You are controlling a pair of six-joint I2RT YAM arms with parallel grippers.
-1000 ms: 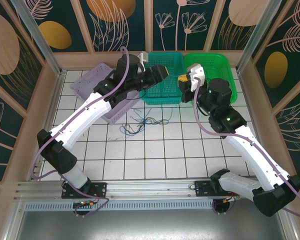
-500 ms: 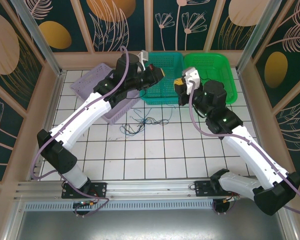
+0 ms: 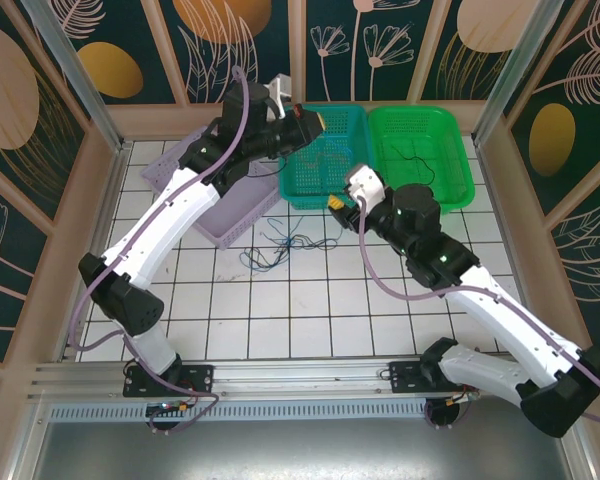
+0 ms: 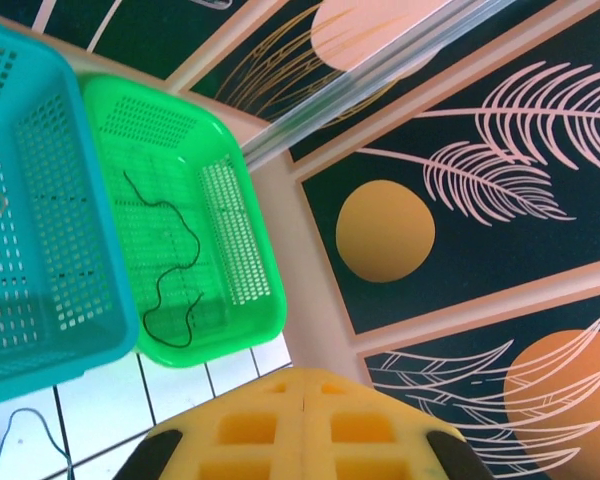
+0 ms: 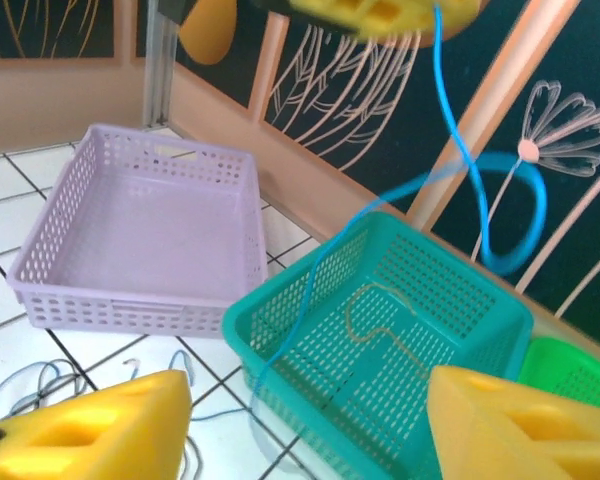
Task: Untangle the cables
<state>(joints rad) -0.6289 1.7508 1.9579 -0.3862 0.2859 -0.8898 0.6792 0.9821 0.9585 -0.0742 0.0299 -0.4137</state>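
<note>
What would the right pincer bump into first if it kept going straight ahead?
Probably the blue cable hanging just ahead of the open right pincer, then the near wall of the teal basket behind it. Depth is hard to judge, so the basket could come first.

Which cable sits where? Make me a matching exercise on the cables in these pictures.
Things:
1. black cable
2. pale cable
3. blue cable
4. tangled cables

Places:
A. hanging from the shut left gripper
B. on the table
C. in the green basket
D. in the teal basket

Pairs: 1-C, 2-D, 3-A, 4-B
</note>
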